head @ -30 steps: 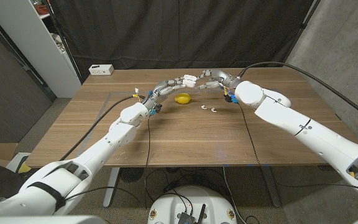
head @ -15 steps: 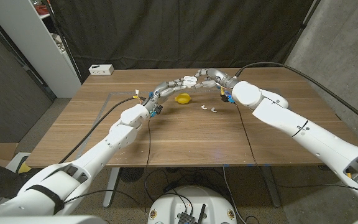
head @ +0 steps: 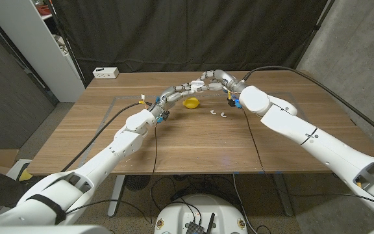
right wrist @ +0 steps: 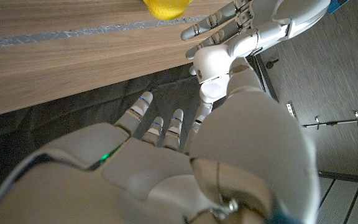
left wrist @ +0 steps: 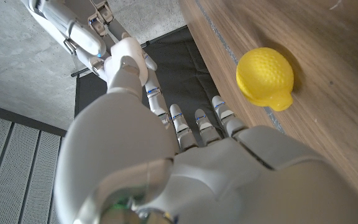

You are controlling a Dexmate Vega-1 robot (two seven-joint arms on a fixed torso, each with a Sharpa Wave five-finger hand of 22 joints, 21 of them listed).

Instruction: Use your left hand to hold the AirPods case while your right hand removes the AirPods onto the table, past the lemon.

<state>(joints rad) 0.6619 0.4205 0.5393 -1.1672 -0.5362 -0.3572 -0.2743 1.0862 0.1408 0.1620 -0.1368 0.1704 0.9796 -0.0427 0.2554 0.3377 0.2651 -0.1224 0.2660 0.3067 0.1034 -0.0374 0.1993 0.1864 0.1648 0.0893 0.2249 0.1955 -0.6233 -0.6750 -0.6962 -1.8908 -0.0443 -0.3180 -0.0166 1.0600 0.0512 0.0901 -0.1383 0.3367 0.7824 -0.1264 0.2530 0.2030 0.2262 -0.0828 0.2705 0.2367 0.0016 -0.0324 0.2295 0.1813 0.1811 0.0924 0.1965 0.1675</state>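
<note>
Meeting above the far middle of the wooden table (head: 193,146), the left hand (head: 179,89) and the right hand (head: 213,78) come together just behind the lemon (head: 190,102). In the head view the left hand's fingertips hold a small white thing, the AirPods case (head: 196,84), with the right hand's fingers touching it from the other side. The case is too small to tell whether its lid is up. The right hand's thumb shows pressed against a white rounded piece in the right wrist view, but whether that hand grips anything I cannot tell. Two white AirPods (head: 219,114) lie on the table right of the lemon, close to each other and apart from the fruit. A white box (head: 106,73) sits at the table's far left corner.
</note>
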